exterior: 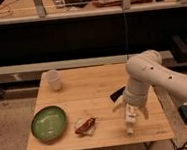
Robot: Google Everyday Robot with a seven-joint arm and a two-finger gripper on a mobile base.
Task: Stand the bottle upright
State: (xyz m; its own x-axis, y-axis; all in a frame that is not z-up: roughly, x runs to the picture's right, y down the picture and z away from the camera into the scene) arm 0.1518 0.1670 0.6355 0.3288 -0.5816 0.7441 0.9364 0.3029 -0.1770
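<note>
The bottle (129, 119) is cream-white and slim and lies on its side near the front right of the wooden table (91, 90), its narrow end pointing to the front edge. My gripper (130, 109) hangs from the white arm directly over the bottle's upper end. It is open, with one finger on each side of the bottle. The bottle's upper end is partly hidden by the gripper.
A small flat black rectangle (118, 93) lies just behind the gripper. A white cup (53, 80) stands at the back left. A green plate (49, 123) is at the front left, a red-brown packet (86, 125) beside it. A dark shelf unit stands behind the table.
</note>
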